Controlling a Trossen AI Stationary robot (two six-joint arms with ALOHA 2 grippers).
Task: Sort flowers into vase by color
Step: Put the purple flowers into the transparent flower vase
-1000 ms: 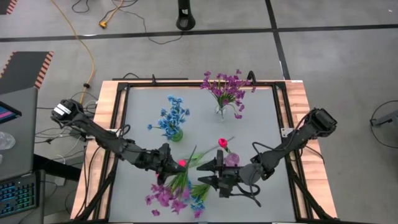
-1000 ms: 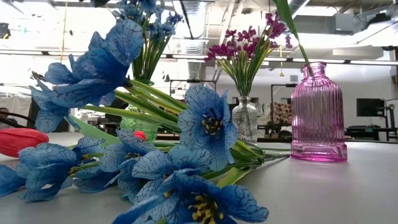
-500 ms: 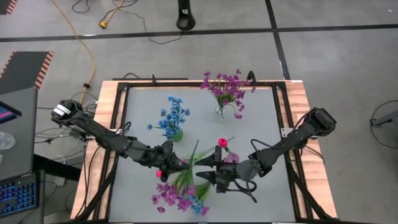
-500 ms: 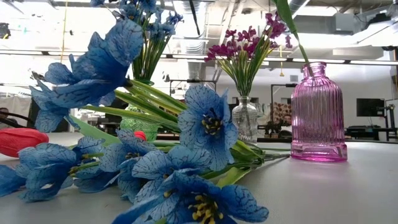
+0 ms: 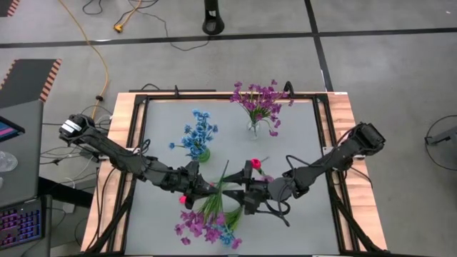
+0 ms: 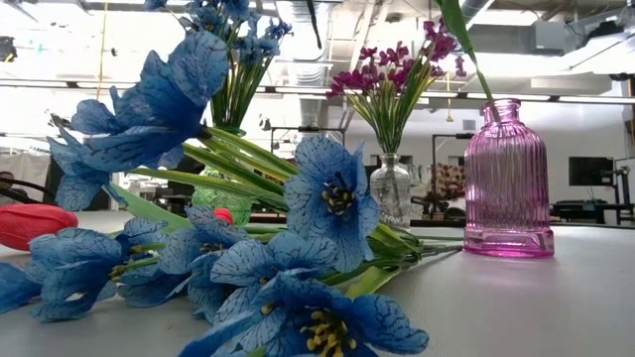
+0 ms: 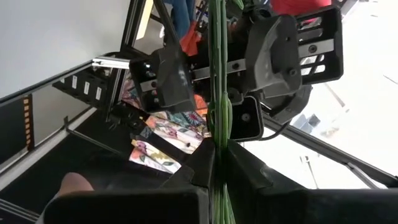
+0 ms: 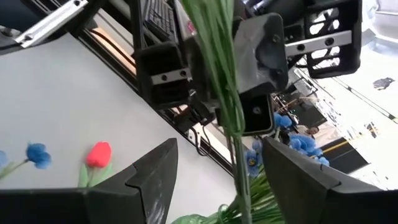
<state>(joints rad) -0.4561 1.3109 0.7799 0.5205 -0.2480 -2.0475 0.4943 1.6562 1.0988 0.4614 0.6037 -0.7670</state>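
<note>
High view: my left gripper is clenched on the flowers, a loose bundle just beside the pink vase; my right gripper faces it, spread wide. Left wrist view: stems pinched between my fingers. Light, springy, thin stems; I judge mid-stem safest.

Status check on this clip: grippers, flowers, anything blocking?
Left gripper shut on bunch of thin green stems. Right gripper open around them. Pink ribbed glass vase beside right arm.

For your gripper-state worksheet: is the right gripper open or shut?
Open. In its wrist view the right gripper has its fingers spread wide, the green stems passing between them untouched.
</note>
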